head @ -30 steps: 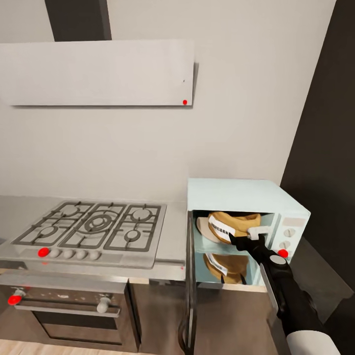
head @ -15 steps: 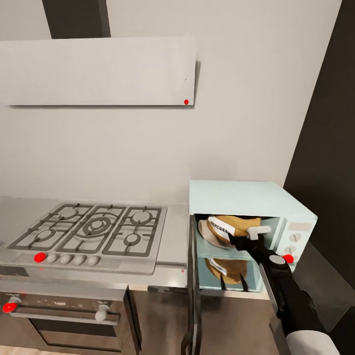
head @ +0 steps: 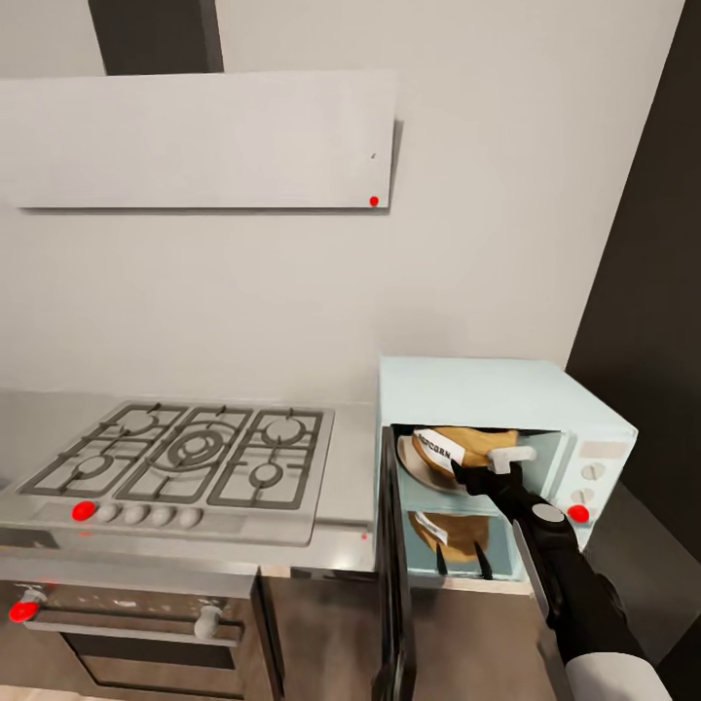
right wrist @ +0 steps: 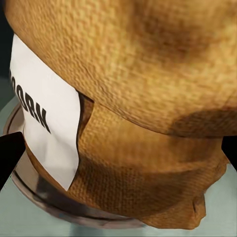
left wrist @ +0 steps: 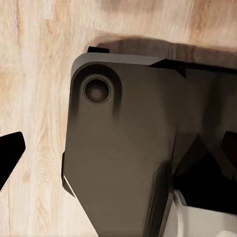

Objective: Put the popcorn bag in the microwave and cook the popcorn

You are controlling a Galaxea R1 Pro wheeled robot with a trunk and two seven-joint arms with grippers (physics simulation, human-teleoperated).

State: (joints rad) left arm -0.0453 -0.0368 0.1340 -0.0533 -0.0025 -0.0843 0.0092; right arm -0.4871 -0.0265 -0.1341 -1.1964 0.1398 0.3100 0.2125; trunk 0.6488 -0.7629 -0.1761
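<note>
Your right gripper (head: 465, 475) reached into the open microwave (head: 506, 389), its fingers spread to either side of the bag (head: 458, 448) and not closed on it. The bag lay tilted on the round turntable (right wrist: 44, 197) inside the cavity, its white label (right wrist: 47, 133) facing the door (head: 391, 565), which hung open at the left of the opening. The microwave stood on the counter (head: 350, 477) just beside the hob (head: 185, 458). Your left gripper (left wrist: 118, 148) pointed down at the wood floor (left wrist: 34, 74); only the dark fingertips showed at the frame edges, spread wide apart, with nothing between them.
</note>
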